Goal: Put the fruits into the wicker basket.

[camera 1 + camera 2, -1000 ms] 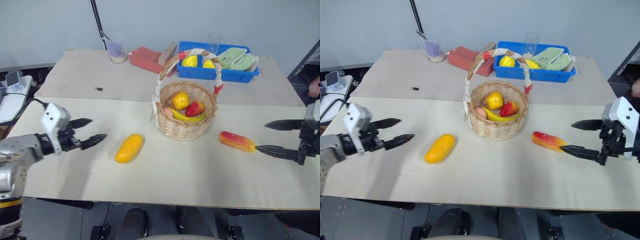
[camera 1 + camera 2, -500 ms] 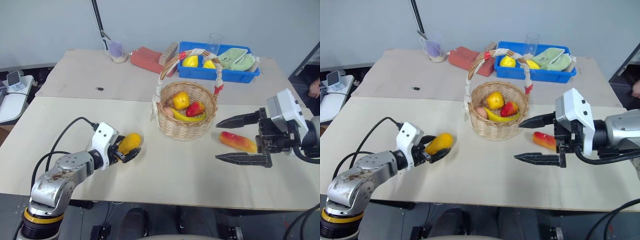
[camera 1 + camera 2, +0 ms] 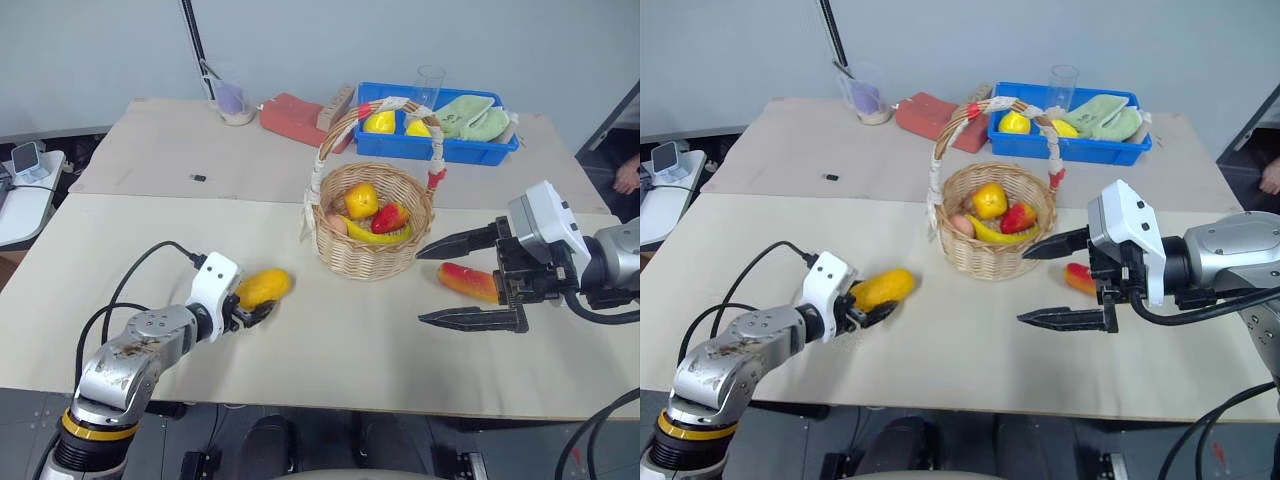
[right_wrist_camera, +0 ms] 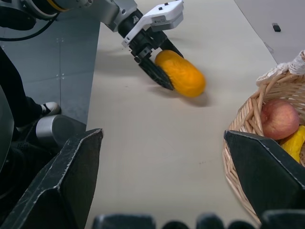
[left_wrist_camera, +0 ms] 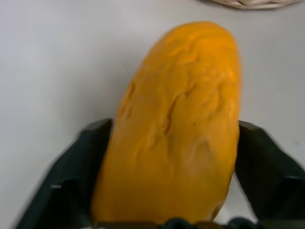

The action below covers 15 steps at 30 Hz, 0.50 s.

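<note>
Left gripper (image 3: 250, 312) pinches my yellow-orange fruit (image 3: 263, 287) on the surface (image 3: 330, 340); right gripper (image 3: 455, 282), spread wide, hovers empty, partly hiding the red-yellow fruit (image 3: 468, 282). Between them stands the wicker basket (image 3: 372, 232), blue tray (image 3: 440, 148) beyond.

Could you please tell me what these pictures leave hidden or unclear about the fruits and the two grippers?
- Red-and-yellow fruit: its far end is hidden behind the right gripper in the right eye view.
- Yellow-orange fruit: its near end is cut off by the left wrist view's edge.
- Left gripper: fingertips hidden behind that fruit.
</note>
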{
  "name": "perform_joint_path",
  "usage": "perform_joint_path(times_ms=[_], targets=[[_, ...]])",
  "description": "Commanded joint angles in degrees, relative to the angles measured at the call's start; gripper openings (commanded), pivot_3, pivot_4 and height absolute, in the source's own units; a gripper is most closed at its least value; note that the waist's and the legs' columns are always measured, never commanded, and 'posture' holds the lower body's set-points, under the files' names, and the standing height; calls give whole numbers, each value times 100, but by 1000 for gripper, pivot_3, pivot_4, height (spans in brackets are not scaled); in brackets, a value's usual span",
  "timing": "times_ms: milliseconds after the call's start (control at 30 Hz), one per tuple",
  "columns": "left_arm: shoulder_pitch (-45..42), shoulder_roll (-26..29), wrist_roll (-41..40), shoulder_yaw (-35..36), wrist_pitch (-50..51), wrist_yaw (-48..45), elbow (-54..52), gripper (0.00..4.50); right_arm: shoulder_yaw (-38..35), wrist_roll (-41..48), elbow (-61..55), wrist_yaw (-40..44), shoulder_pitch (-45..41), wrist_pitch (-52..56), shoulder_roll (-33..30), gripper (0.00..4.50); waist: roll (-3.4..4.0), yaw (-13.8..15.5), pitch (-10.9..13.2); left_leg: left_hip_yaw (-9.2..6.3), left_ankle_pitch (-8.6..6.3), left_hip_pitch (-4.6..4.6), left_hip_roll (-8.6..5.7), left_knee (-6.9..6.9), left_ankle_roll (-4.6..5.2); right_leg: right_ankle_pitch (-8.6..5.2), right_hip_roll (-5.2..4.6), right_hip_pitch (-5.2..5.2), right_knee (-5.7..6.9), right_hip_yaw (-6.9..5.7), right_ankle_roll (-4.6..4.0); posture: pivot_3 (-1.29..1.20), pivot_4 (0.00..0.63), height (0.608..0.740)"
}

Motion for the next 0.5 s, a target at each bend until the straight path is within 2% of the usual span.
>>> perform_joint_path(times_ms=[33, 167, 267, 367, 500], targets=[[-102, 111, 130, -41, -345, -205, 1, 2576, -244, 33, -102, -48, 23, -86, 1, 4500, 0, -1, 0, 0, 0, 0, 0, 0, 0, 0, 0, 0, 0, 0, 0, 0, 150, 682], [-41, 332, -115, 48, -1236, -1219, -197, 2543, -535, 69, -163, -136, 239, -21, -71, 4500, 0, 2, 0, 1, 0, -3, 0, 0, 0, 0, -1, -2, -1, -1, 0, 0, 150, 682], [-375, 484, -322, 67, -1565, -1809, -238, 2543, -867, 142, -194, -203, 444, 79, -159, 4500, 0, 16, 0, 0, 0, -8, -1, 2, 0, 0, -6, -5, 0, -4, -1, 0, 150, 682], [-1236, 349, -542, -171, -1621, -2195, -116, 2541, -1358, 200, -229, -299, 716, 221, -248, 4500, 0, 37, 0, -3, 0, -12, -3, 9, 0, 0, -5, -1, -1, -7, 0, 0, 150, 682], [-2410, -210, -54, -838, -2021, -2221, 585, 2541, -1861, 99, -108, -574, 828, 281, -297, 4500, 0, 50, -1, -5, 0, -13, -22, 16, 1, 3, -5, 6, -7, -2, 7, 0, 150, 682]])
